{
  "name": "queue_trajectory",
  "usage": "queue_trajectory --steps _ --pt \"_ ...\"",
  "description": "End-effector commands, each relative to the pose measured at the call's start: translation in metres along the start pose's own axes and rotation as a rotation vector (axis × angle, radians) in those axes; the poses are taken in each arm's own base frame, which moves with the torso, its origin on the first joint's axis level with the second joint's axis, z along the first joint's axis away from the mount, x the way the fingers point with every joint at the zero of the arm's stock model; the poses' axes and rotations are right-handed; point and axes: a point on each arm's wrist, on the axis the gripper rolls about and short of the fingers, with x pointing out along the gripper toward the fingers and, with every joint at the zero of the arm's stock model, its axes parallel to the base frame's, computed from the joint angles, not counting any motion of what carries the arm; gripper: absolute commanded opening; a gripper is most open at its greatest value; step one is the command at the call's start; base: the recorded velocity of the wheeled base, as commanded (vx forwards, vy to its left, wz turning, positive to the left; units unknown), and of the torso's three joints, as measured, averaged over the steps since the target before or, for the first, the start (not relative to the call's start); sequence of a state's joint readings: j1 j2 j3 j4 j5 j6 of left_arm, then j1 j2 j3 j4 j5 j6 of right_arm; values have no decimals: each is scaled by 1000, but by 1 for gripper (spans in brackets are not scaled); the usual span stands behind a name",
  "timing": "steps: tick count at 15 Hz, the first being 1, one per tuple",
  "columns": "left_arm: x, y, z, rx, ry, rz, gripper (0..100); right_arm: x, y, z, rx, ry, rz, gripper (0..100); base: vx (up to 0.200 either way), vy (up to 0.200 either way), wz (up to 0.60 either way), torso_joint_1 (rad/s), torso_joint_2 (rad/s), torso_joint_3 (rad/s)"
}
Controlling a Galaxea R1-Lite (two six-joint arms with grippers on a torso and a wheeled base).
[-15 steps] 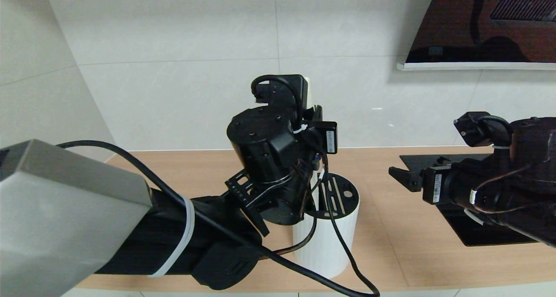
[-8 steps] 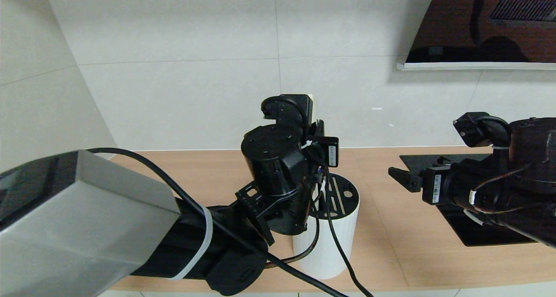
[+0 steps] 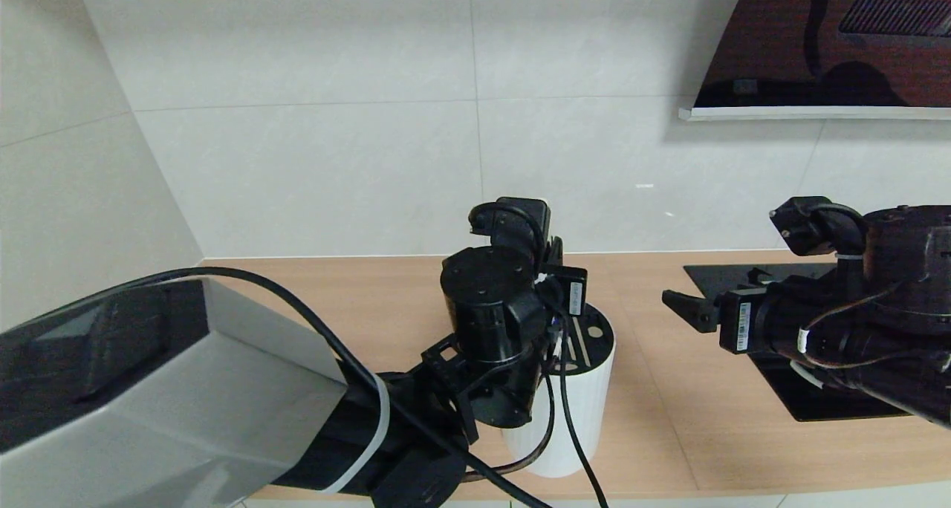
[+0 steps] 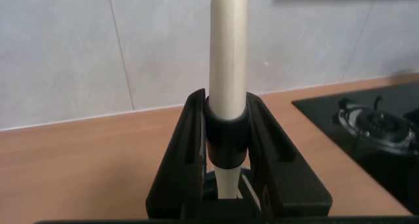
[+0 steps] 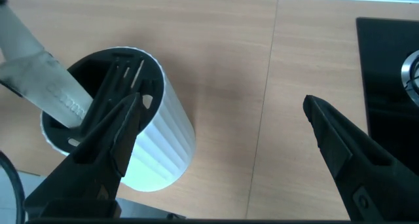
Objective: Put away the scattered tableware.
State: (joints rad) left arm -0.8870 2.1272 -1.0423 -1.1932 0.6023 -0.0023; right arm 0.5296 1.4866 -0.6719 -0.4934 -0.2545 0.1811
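Left wrist view: one cream-handled utensil [image 4: 228, 47] is clamped upright in the left gripper [image 4: 226, 129]. Its grey blade [image 5: 39, 73] enters the black slotted top of one white ribbed cylindrical holder [image 3: 576, 389]. The right gripper [image 5: 219, 112] is spread wide and empty beside the holder.

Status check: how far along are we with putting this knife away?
Done: the left tool is shut on the cream-handled knife, held upright over the white cylindrical holder with a black slotted top. In hand: the grey blade meets that slotted top and looks partly in. Left: seat the knife fully, then release. The right tool hangs open beside the holder, holding nothing.
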Motion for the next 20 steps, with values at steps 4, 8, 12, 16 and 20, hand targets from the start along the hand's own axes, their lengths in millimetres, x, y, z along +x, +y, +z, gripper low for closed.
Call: queue_trajectory --steps 4,8,12,16,20 --pt "-2 1 -17 36 55 1 0 1 0 -1 -1 4 0 100 0 0 0 0 0 0" --pt "-3 2 -32 60 90 1 0 1 0 -1 -2 5 0 100 0 0 0 0 0 0" --pt "-2 1 -48 91 125 1 0 3 1 -2 -1 10 -1 100 0 0 0 0 0 0" --pt "-3 1 -54 104 141 -1 0 2 1 -2 -1 8 -1 100 0 0 0 0 0 0" --pt "-3 1 -53 101 137 -1 0 3 1 -2 -2 11 -1 100 0 0 0 0 0 0"
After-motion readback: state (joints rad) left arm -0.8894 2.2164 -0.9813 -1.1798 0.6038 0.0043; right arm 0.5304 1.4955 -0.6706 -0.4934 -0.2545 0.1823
